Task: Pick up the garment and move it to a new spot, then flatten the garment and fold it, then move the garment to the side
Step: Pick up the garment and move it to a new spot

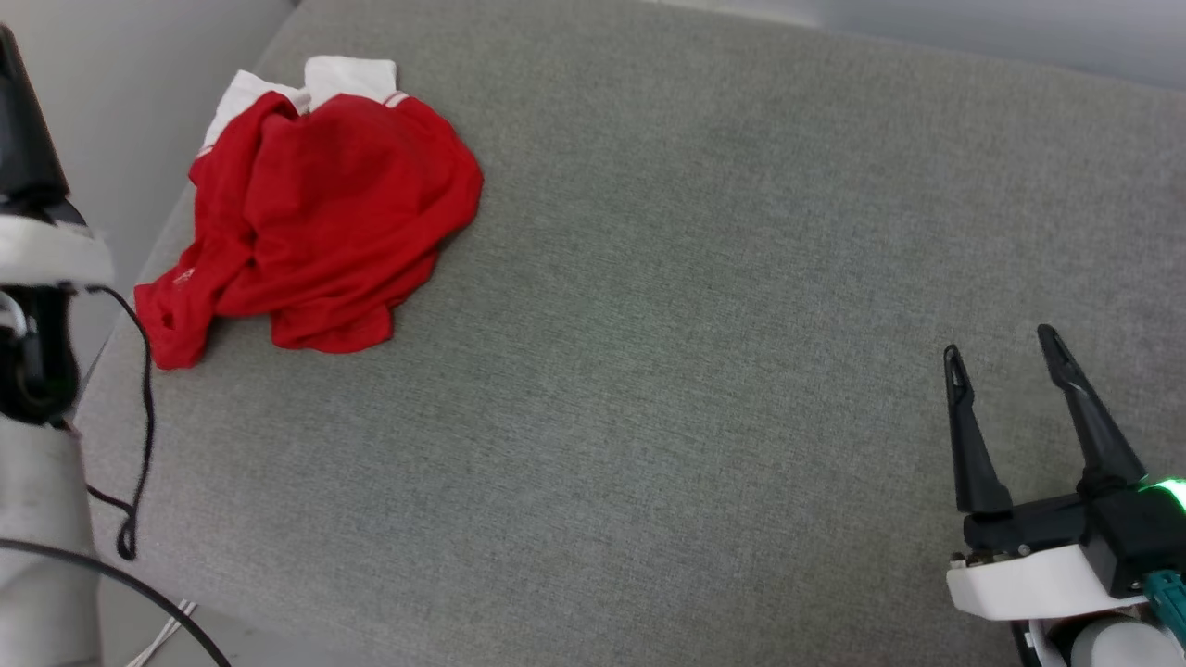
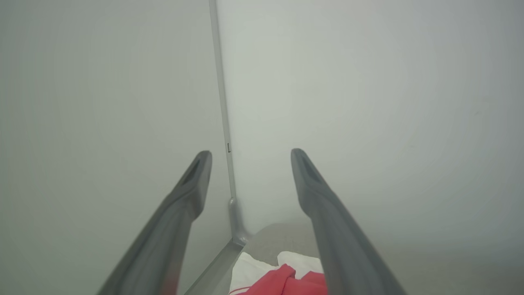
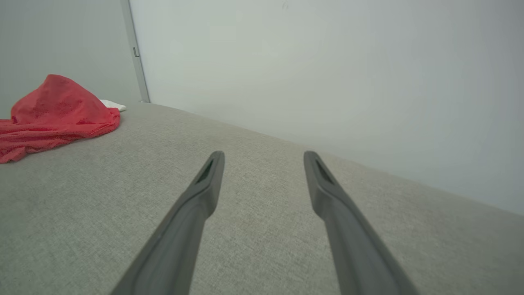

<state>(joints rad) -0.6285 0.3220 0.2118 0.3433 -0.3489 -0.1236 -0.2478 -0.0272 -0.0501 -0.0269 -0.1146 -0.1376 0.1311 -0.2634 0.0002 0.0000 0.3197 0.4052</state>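
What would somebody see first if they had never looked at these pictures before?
The bright red shirt jumps out first: it lies crumpled in a heap near the far left corner of the grey fabric surface, with white sleeves peeking out at its far edge. Next comes the right gripper at the lower right, its two long dark fingers spread open, empty and well away from the shirt.

Over on the right, the right gripper [image 1: 1000, 345] hangs well apart from the garment [image 1: 324, 213] with its two dark fingers [image 3: 192, 217] spread wide and nothing between them. The tips point away from the robot, and the white wrist collar [image 1: 1028, 579] sits behind. The left gripper [image 2: 251, 156] is held high, well clear of the garment, just as wide and empty. The left arm [image 1: 42, 259] stands just left of the garment.
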